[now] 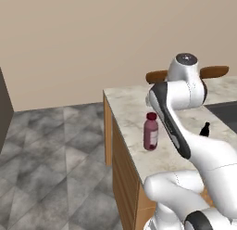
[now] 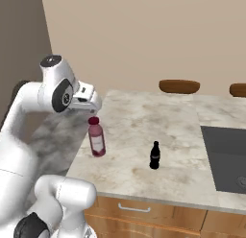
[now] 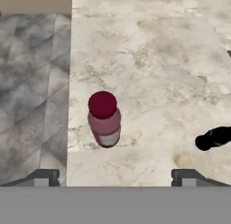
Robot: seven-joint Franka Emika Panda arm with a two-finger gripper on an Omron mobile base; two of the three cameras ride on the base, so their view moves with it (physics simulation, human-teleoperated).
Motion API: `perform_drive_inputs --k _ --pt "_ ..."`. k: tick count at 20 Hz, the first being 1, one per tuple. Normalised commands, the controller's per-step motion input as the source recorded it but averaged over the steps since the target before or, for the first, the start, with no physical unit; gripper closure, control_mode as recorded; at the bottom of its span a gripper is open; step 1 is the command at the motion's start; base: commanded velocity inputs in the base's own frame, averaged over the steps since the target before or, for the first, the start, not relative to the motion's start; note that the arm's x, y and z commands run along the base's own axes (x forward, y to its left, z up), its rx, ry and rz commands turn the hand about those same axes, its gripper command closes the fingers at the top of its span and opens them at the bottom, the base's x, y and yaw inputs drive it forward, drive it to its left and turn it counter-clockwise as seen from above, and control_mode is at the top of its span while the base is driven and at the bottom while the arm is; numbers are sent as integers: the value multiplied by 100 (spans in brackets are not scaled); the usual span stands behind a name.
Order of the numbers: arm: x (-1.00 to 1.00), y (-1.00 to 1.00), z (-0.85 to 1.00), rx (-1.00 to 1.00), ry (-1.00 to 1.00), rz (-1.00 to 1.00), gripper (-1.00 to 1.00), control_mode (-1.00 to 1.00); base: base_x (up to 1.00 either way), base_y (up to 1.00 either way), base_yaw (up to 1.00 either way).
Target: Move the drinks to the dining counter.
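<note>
The dark-red juice bottle (image 1: 151, 131) (image 2: 96, 137) (image 3: 104, 119) with a red cap stands upright near the left edge of the dining counter (image 1: 129, 104) (image 2: 139, 122) (image 3: 144, 47). A slim black cola bottle (image 1: 205, 129) (image 2: 154, 155) (image 3: 214, 138) stands a short way to its right on the same marble top. My gripper (image 2: 92, 107) (image 3: 115, 178) hovers just above the juice bottle. It is open, its fingertips spread wide, and nothing is between them.
A dark sink (image 2: 226, 155) (image 1: 227, 111) is set into the counter at the right. Brown round stools (image 2: 179, 86) (image 1: 214, 71) stand along the far side. Grey tiled floor (image 1: 51, 150) (image 3: 31, 83) drops away past the counter's left edge.
</note>
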Motion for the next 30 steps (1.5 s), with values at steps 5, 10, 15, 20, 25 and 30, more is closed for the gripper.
perform_drive_inputs --k 5,10,15,20,25,30 --pt "-100 2 13 -8 -63 -20 -100 -100 0 0 0" --pt "-100 4 26 -3 -42 -45 -100 -100 0 0 0" --pt "-61 0 3 0 -12 -31 -100 100 0 0 0" --pt "0 0 0 0 0 0 -100 100 -65 3 -56" --pt "0 0 0 0 0 0 -100 100 -51 17 -97" --pt "0 0 0 0 0 0 -100 100 -8 5 -100"
